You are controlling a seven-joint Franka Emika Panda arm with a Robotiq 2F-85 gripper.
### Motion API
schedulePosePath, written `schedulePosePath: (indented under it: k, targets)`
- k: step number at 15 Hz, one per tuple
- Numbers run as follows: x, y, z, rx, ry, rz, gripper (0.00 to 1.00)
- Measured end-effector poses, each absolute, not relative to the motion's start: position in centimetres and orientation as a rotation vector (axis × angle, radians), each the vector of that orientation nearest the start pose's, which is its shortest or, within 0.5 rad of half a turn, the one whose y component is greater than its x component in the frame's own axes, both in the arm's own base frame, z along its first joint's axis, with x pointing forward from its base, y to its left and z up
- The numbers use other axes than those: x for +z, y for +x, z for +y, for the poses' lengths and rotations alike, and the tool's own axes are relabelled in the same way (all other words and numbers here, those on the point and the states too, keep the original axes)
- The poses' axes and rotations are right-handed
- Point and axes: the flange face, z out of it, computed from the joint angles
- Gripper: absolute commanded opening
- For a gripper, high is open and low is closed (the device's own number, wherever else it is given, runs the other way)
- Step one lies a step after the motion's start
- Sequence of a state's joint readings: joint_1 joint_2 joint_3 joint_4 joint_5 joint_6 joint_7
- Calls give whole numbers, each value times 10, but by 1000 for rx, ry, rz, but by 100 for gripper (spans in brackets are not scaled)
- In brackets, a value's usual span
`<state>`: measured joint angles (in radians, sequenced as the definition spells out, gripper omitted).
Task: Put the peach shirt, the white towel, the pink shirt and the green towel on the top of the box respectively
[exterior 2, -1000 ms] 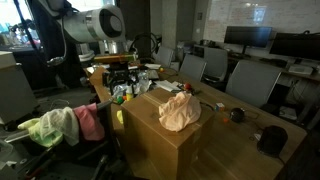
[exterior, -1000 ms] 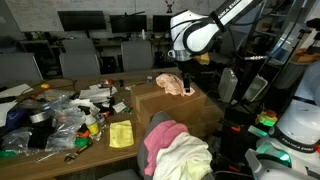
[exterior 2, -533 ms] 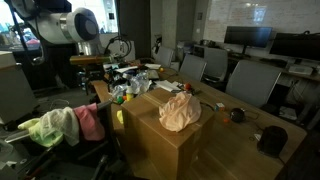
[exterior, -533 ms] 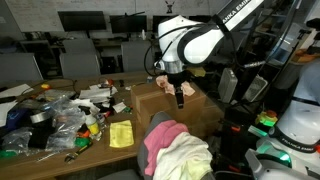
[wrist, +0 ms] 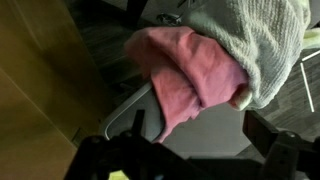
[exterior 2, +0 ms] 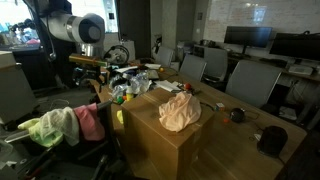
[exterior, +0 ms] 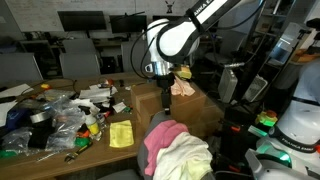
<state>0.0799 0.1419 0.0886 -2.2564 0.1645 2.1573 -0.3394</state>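
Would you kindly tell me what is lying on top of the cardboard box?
A crumpled peach shirt lies on the box; the patch of lid beneath it is covered, so unseen.

Pink cloth shirt [wrist: 188, 82] under a pale knitted towel [wrist: 258, 40], beside a brown cardboard box [wrist: 35, 95]; dark fingers [wrist: 274, 140] apart below.

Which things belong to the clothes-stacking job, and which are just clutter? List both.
Job: peach shirt lying on the box; pink shirt; white towel; green towel; gripper, open.

Lying about: plastic bags on the table; office chairs; monitors.
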Motion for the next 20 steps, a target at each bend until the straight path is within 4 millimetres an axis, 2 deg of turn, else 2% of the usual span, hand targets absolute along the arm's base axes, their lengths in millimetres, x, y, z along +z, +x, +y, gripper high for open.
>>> schedulePosePath:
  k: [3,7,13,17,20]
  targets:
    - [268,513,93,372,-2868,-526,100]
    - [250,521,92,419,-2870,-485,100]
    - [244,521,91,448,-2982,-439,100]
    - [242,506,99,426,-3050,-479,100]
    - [235,479,112,422,-3069,-539,100]
